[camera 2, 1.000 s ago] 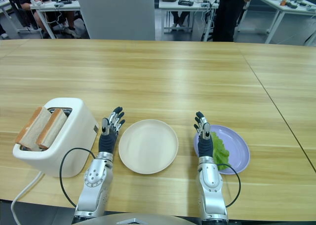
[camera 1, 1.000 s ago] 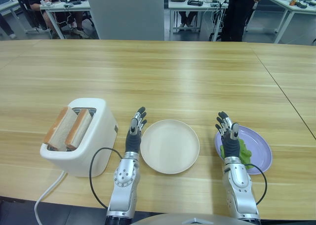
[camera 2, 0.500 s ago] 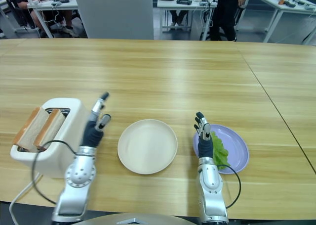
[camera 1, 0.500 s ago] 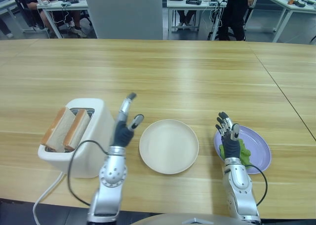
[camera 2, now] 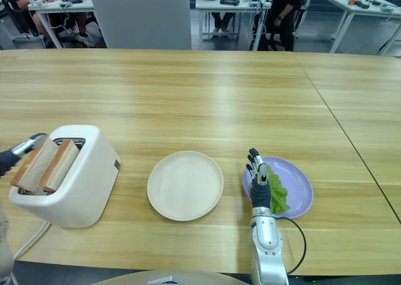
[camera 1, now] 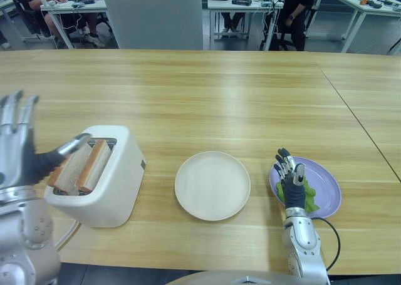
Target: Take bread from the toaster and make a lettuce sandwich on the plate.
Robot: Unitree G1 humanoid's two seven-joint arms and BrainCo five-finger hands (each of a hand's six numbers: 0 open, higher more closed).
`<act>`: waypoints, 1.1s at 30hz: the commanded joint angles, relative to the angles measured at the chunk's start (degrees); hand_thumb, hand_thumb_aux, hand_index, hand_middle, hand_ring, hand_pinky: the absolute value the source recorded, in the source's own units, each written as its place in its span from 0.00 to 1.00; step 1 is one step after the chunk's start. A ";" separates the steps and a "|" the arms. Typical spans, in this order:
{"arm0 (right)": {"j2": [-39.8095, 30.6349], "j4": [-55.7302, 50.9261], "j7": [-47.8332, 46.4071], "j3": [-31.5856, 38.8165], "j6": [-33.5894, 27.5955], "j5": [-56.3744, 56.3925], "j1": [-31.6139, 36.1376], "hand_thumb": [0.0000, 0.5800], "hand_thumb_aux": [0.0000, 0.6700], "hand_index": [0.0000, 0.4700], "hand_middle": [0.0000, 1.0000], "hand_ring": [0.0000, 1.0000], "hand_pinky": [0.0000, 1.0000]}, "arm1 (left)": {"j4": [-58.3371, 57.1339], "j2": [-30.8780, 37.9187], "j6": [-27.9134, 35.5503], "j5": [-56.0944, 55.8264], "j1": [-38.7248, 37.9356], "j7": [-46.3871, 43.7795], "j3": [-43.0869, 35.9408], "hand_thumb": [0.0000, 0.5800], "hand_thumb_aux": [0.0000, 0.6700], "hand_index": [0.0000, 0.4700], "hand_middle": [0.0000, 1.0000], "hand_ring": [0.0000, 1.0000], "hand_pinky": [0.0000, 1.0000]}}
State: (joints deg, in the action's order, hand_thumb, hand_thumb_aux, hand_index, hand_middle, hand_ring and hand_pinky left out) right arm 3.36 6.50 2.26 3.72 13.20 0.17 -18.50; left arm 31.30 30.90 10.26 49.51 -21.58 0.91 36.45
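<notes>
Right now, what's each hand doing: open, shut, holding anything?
Left hand: open, holding nothing, beside the toaster.
Right hand: open, holding nothing.

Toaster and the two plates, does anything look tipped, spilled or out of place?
Nothing is spilled or damaged. The toaster stands upright; its two bread slices lean to the left in the slots rather than standing straight. The cream plate lies flat and bare, and the lettuce sits on the purple plate.

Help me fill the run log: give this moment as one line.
left hand open beside toaster | bread in slots | right hand open by lettuce on purple plate | white plate: no bread yet
</notes>
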 commanded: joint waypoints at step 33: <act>-0.19 2.45 0.35 -1.44 -0.88 0.70 -1.21 0.00 0.00 0.00 0.00 0.00 0.00 | -10.41 2.12 1.70 -4.61 -5.79 -7.31 -7.86 1.00 1.00 0.98 0.00 0.00 0.00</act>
State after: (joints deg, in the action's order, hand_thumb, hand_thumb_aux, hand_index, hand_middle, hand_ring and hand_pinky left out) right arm 3.10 8.95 2.63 2.51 13.06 0.77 -20.13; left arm 21.51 32.87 11.30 45.06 -26.67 -5.06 29.54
